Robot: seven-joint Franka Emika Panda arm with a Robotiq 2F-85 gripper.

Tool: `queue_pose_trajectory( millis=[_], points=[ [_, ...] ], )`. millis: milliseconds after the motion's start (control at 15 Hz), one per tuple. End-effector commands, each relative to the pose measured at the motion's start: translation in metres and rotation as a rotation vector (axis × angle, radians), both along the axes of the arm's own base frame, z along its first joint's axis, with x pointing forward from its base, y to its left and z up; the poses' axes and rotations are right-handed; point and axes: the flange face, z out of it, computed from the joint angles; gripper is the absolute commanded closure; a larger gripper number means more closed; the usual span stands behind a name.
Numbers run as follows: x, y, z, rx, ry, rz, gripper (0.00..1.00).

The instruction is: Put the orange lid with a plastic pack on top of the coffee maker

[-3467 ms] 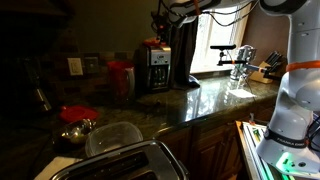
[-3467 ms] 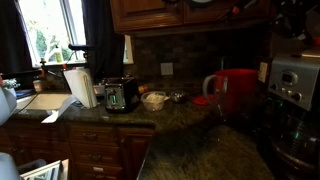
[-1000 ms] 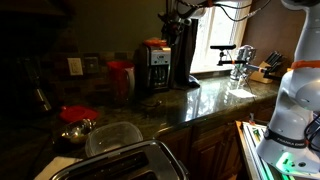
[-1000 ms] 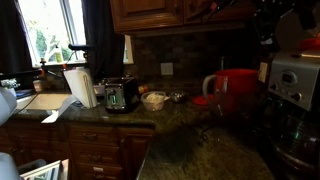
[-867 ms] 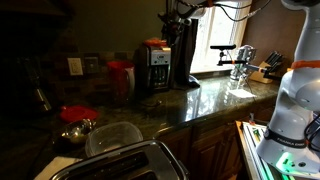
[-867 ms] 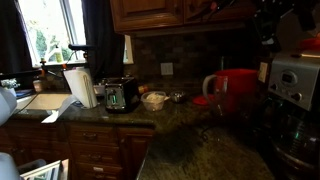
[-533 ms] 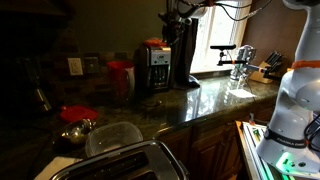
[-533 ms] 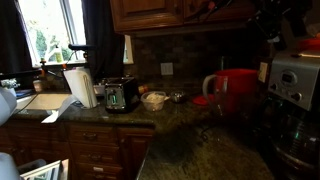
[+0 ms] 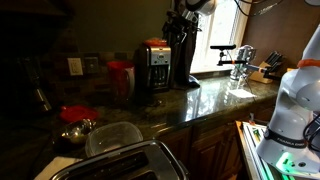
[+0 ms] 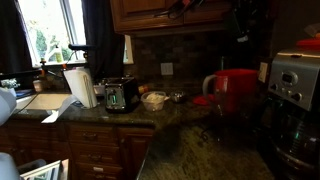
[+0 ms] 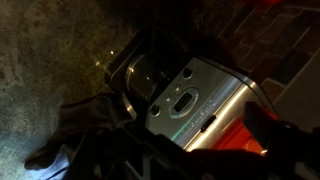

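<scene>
Drawn back since the frame half a second before, the gripper (image 9: 182,22) hung above and to one side of the coffee maker (image 9: 152,68), apart from it in both exterior views. The orange lid (image 9: 153,43) lay flat on the machine's top, touching it and free of the fingers. It showed again as a thin red-orange strip on the silver-trimmed box in an exterior view (image 10: 308,43). The plastic pack was too small and dim to make out on it.

From the wrist view the coffee maker (image 11: 195,100) filled the middle, its dark carafe (image 11: 150,75) at the front. The gripper (image 11: 185,118) came in from below with its two dark fingers spread wide and nothing between them (the picture was blurred, yet the gap was plain).

Just beside the coffee maker stood a red canister (image 9: 120,78). Farther along the counter (image 9: 190,105) lay a round red lid (image 9: 78,113) — well apart from the machine — and a silver toaster (image 10: 120,95) sat near the window.
</scene>
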Motion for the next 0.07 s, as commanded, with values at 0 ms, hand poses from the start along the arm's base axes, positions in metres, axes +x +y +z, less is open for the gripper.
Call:
queue_pose_trajectory(
  millis=[0],
  points=[
    [-0.0057,0.0028,0.0017,0.0,-0.006,0.052,0.0]
  ],
)
